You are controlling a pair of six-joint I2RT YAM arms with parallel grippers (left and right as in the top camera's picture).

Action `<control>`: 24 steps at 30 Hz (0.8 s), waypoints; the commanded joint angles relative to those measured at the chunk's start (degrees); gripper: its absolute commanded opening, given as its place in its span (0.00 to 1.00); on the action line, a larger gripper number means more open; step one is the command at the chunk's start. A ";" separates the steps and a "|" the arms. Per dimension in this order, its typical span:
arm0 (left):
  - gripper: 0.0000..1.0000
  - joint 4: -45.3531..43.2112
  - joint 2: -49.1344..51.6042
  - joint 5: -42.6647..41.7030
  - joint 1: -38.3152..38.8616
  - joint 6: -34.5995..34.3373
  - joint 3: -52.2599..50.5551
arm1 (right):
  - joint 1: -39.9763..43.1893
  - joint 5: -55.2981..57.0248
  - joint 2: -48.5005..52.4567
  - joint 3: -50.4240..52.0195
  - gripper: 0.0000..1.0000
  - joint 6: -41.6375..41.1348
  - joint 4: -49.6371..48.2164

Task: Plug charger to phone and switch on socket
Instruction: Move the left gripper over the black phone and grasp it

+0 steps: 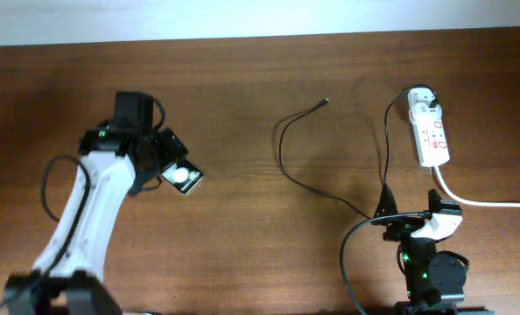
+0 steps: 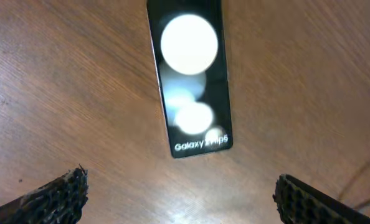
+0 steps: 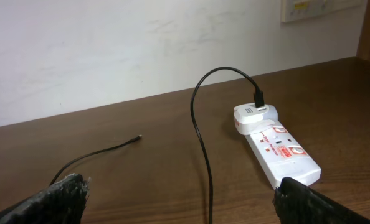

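The phone (image 1: 183, 178) lies flat on the table, black with two white round spots; the left wrist view shows it (image 2: 190, 81) just ahead of my open, empty left gripper (image 2: 180, 193), not touching. The socket (image 1: 429, 131) is a white power strip at the far right, with the charger's white adapter (image 3: 255, 117) plugged into its far end. The charger's thin black cable (image 1: 330, 194) loops across the table, its connector tip (image 1: 326, 101) lying free. My right gripper (image 3: 180, 199) is open and empty, raised near the table's front, the cable running between its fingers.
The socket's thick white cord (image 1: 488, 203) runs off to the right edge. A white wall (image 3: 141, 43) rises behind the table, with a wall plate (image 3: 319, 9) at upper right. My left arm (image 1: 85, 219) stretches over the table's left side.
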State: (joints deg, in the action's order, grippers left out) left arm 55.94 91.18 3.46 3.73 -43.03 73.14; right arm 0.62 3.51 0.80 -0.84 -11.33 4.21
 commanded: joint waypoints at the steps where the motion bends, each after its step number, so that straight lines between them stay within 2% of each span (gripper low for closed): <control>1: 0.99 1.95 6.88 1.92 -0.13 -5.81 6.27 | 0.20 -0.31 -0.44 0.52 0.99 0.59 0.04; 7: 0.99 3.26 15.63 0.85 -0.11 -8.81 9.94 | 0.20 -0.31 -0.44 0.52 0.99 0.59 0.04; 15: 0.99 2.95 19.61 0.22 -0.11 -8.85 9.94 | 0.20 -0.31 -0.44 0.52 0.99 0.59 0.04; 24: 0.99 -2.56 25.99 -3.72 -0.11 -8.85 9.92 | 0.20 -0.31 -0.44 0.52 0.99 0.59 0.04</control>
State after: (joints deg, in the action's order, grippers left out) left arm 54.11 115.44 1.41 3.73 -51.07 82.13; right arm 0.62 3.51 0.80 -0.84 -11.38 4.19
